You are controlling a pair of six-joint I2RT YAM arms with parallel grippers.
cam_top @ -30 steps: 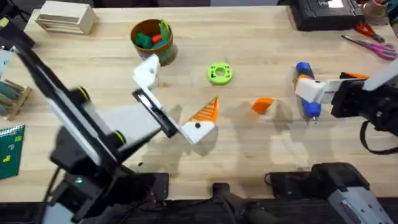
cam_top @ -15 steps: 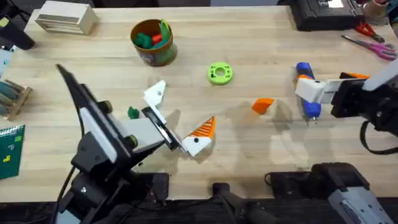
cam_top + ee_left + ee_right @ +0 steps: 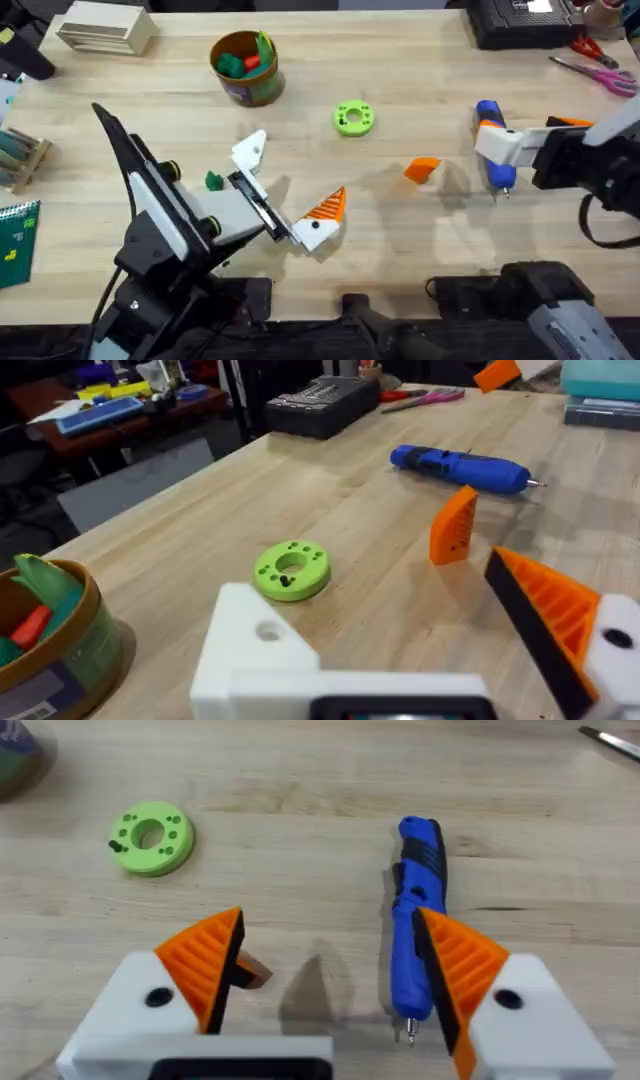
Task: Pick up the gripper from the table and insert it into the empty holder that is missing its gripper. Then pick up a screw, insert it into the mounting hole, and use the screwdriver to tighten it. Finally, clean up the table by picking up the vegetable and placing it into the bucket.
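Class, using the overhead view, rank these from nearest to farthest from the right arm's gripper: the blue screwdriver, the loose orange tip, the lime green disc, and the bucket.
1. The screwdriver: right at the right gripper, partly under it.
2. The loose orange tip: on the table toward the middle.
3. The lime green disc: mid-table, farther back.
4. The bucket: far back on the left.

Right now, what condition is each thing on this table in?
Loose orange gripper: on the table, unmounted.
Holder: bare, no orange tip.
Screwdriver: lying flat, between the right gripper fingers, ungrasped.
Vegetable: on the table, outside the bucket.
Bucket: upright, holding toy pieces.
Left gripper: open, holding nothing.
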